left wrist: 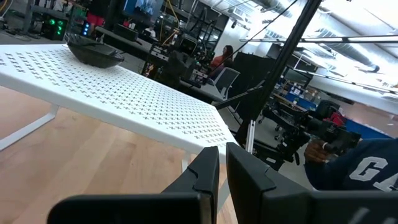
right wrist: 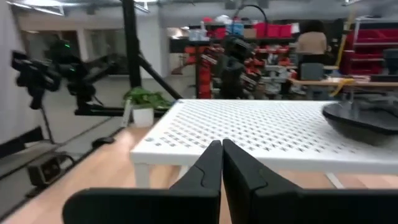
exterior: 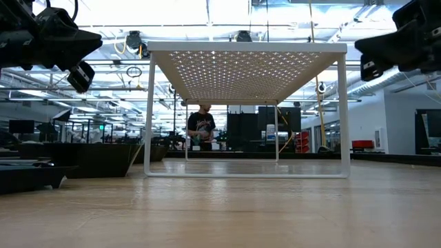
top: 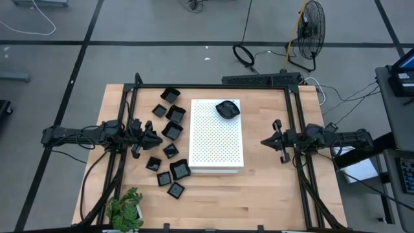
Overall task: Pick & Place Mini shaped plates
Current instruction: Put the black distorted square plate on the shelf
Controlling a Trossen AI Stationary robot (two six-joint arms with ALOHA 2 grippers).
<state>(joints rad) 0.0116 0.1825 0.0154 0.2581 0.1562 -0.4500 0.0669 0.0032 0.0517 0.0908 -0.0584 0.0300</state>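
- On the bench's left side you see the left claw [top: 155, 138], its fingers nearly pressed together with a thin gap and nothing between them.
- The mini shaped plates [top: 169, 150] are small glossy black dishes, mostly square with raised rims, scattered just beside that claw, between it and the white perforated board's [top: 216, 139] left edge.
- One rounded plate [top: 227, 109] sits on the board's far right corner.
- You see the right claw [top: 266, 140] pressed shut and empty beyond the board's right edge, well apart from every plate.
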